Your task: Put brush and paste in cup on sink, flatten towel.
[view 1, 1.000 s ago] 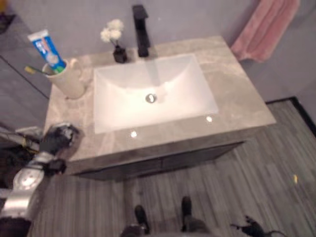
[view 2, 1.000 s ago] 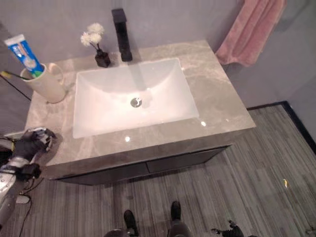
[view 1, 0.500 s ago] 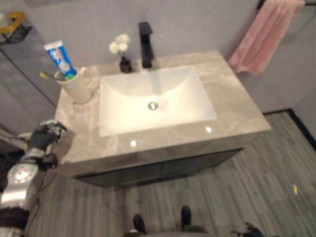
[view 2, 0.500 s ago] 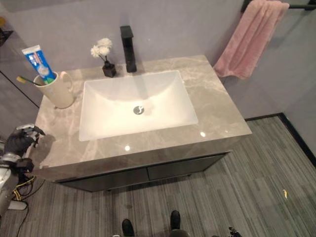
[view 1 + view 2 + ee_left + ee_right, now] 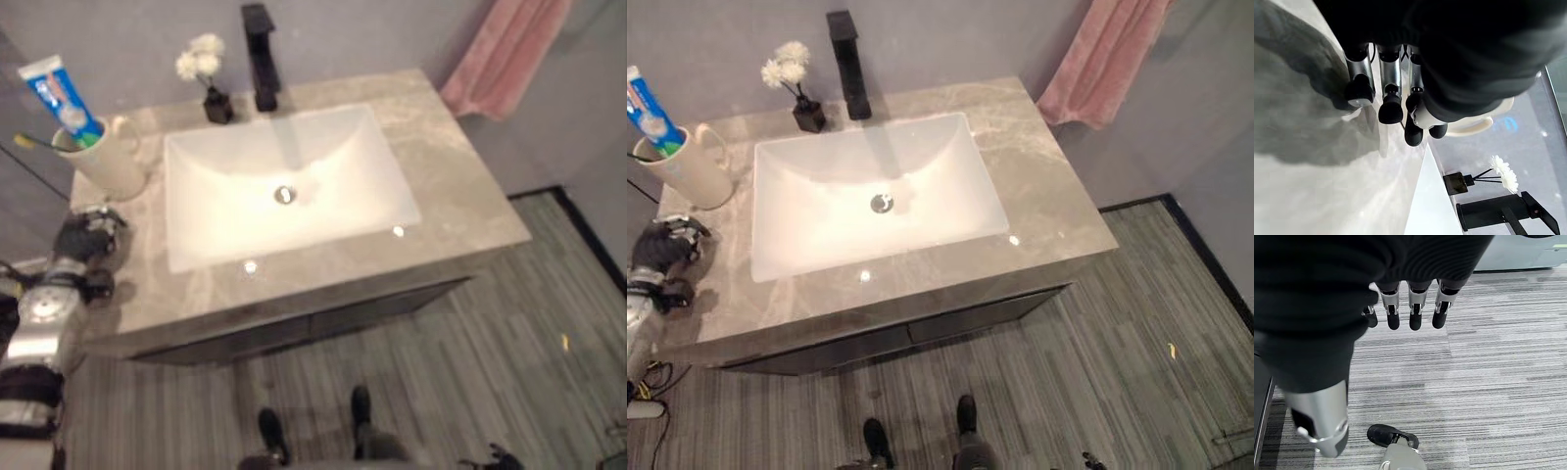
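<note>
1. While the view has swung, the left hand (image 5: pixel 86 238) has crept from the counter's (image 5: pixel 460 186) front-left corner up its left edge toward the cup (image 5: pixel 108 162); nothing on the counter has moved.
2. Brush (image 5: pixel 34 143) and paste (image 5: pixel 59 93) stand in the cup at the back-left corner, so that part looks done.
3. The towel (image 5: pixel 500 54) hangs bunched on the wall beyond the back-right corner, untouched and well apart from the hand.
4. The left hand's fingers (image 5: pixel 1391 105) hang loosely curled just above the counter, holding nothing.
5. The right hand (image 5: pixel 1400 316) hangs over the floor, fingers straight, empty.
</note>
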Controlling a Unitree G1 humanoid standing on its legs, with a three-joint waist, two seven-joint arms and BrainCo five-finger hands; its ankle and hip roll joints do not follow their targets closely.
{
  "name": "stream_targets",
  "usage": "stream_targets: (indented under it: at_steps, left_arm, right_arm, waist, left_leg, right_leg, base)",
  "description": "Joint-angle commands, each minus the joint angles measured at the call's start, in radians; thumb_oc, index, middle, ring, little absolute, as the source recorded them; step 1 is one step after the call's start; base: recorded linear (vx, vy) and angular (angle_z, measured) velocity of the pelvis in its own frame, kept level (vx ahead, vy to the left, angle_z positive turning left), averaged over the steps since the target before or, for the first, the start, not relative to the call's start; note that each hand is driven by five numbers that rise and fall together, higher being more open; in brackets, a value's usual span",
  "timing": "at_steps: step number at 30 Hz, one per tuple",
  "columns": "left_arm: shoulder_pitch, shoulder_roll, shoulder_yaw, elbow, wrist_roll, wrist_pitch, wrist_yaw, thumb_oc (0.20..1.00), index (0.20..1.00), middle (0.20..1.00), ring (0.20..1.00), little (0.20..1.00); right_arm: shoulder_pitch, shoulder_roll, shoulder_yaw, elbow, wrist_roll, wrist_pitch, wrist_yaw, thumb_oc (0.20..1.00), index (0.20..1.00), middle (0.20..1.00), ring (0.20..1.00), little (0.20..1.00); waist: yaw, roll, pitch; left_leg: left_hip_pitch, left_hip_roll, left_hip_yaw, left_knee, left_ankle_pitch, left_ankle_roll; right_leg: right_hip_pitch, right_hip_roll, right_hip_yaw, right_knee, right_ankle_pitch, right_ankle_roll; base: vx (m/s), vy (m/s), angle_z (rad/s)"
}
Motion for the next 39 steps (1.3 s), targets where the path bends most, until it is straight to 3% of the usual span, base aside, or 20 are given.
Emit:
stream_targets:
  at_steps: [1,20,30,35,39]
  left_arm:
    - [-0.086,0.054,0.030,0.030,0.000,-0.039,0.035,0.200,0.200,0.200,0.200,0.200]
    - [-0.352,0.130,-0.094,0.025,-0.003,-0.076,0.120,0.200,0.200,0.200,0.200,0.200]
    - [-0.487,0.141,-0.141,0.104,-0.028,-0.093,0.158,0.200,0.200,0.200,0.200,0.200]
    - [-0.433,0.127,-0.146,0.061,-0.017,-0.085,0.133,0.200,0.200,0.200,0.200,0.200]
    - [-0.263,0.104,-0.089,-0.073,-0.007,-0.079,0.084,0.200,0.200,0.200,0.200,0.200]
  right_arm:
    - [-0.017,-0.038,-0.013,-0.011,0.039,-0.005,-0.024,1.000,1.000,1.000,1.000,1.000]
    - [-0.069,-0.050,0.042,-0.111,0.085,-0.033,-0.041,1.000,1.000,1.000,1.000,1.000]
    - [-0.071,-0.048,0.062,-0.139,0.092,-0.048,-0.053,1.000,1.000,1.000,1.000,1.000]
    - [-0.067,-0.043,0.067,-0.127,0.087,-0.043,-0.047,1.000,1.000,1.000,1.000,1.000]
    - [-0.053,-0.046,0.049,-0.117,0.074,-0.037,-0.041,1.000,1.000,1.000,1.000,1.000]
  waist:
    - [-0.008,-0.003,0.049]
    - [-0.024,-0.055,0.130]
    - [-0.041,-0.063,0.155]
    - [-0.033,-0.056,0.150]
    - [-0.014,-0.039,0.132]
  left_leg:
    - [0.008,0.003,-0.083,0.013,-0.044,-0.002]
    - [-0.121,0.029,-0.091,0.013,-0.007,-0.011]
    - [-0.180,0.037,-0.083,0.013,0.000,-0.016]
    - [-0.159,0.034,-0.086,0.013,-0.007,-0.017]
    - [-0.111,0.031,-0.084,0.013,-0.016,-0.016]
  right_leg:
    - [0.018,-0.025,-0.038,0.000,0.013,0.054]
    - [-0.114,-0.003,-0.020,0.000,0.052,0.055]
    - [-0.182,0.004,-0.007,0.000,0.072,0.061]
    - [-0.164,0.002,-0.004,0.000,0.062,0.057]
    - [-0.118,-0.002,-0.010,0.000,0.043,0.050]
  base:
    - [0.03,-0.001,-0.01]
    - [0.00,0.000,0.00]
    - [0.00,0.004,-0.08]
    - [0.00,0.000,0.00]
    - [0.01,-0.011,-0.03]
